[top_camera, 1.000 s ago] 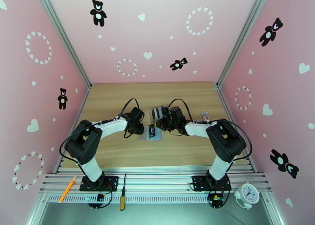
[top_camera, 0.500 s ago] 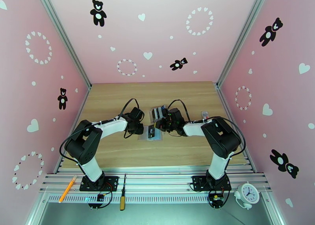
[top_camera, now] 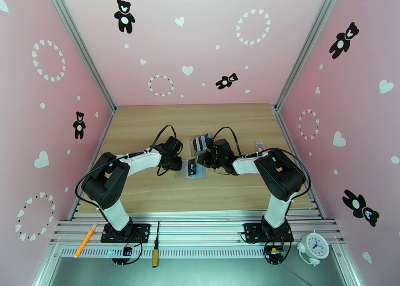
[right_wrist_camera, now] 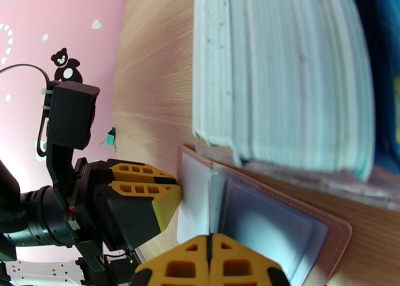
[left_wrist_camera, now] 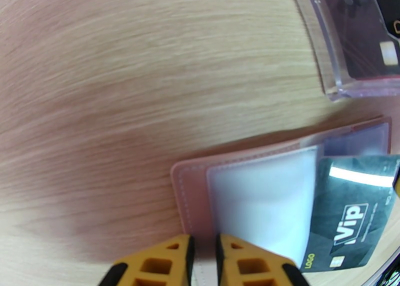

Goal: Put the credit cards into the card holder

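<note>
The card holder, tan-pink stitched leather with frosted clear sleeves, lies open flat on the wood-grain table at mid-table, just near of the clear ribbed rack. The left gripper is clamped on the holder's left edge, a thin strip showing between its yellow fingers. A glossy black rectangular credit card is held on edge over the middle of the holder. The right gripper has its fingers pressed together at the holder's right side, pinching the card.
</note>
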